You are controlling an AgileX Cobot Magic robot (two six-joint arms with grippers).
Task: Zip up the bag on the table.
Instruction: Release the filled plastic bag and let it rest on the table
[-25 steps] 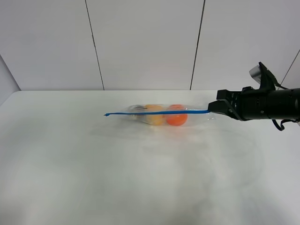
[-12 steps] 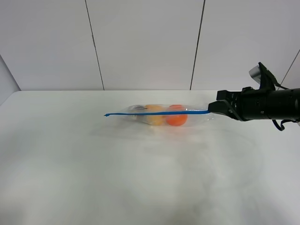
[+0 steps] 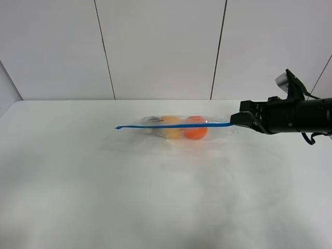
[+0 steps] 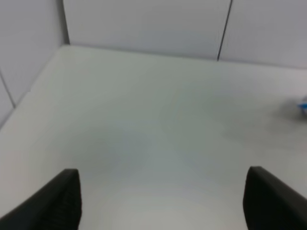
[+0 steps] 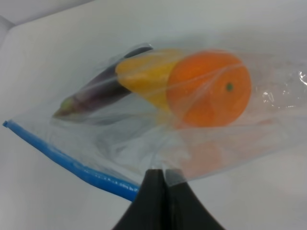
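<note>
The clear bag [image 3: 176, 127] lies on the white table [image 3: 104, 187] towards the back, slightly right of the middle. An orange [image 3: 196, 132], a yellow pear [image 3: 170, 129] and a dark eggplant [image 3: 151, 120] show through it. Its blue zipper strip [image 3: 171, 125] runs left to right along the near edge. My right gripper [image 3: 233, 120] is shut on the strip's right end. The right wrist view shows its fingers [image 5: 154, 184] pinched together on the blue strip [image 5: 67, 157], with the orange [image 5: 208, 88] just beyond. My left gripper [image 4: 162, 171] stands open over bare table, far from the bag.
White wall panels [image 3: 161, 46] rise behind the table's far edge. The left wrist view shows the table's far left corner [image 4: 64, 48] and a blue tip of the bag [image 4: 303, 106] at the frame edge.
</note>
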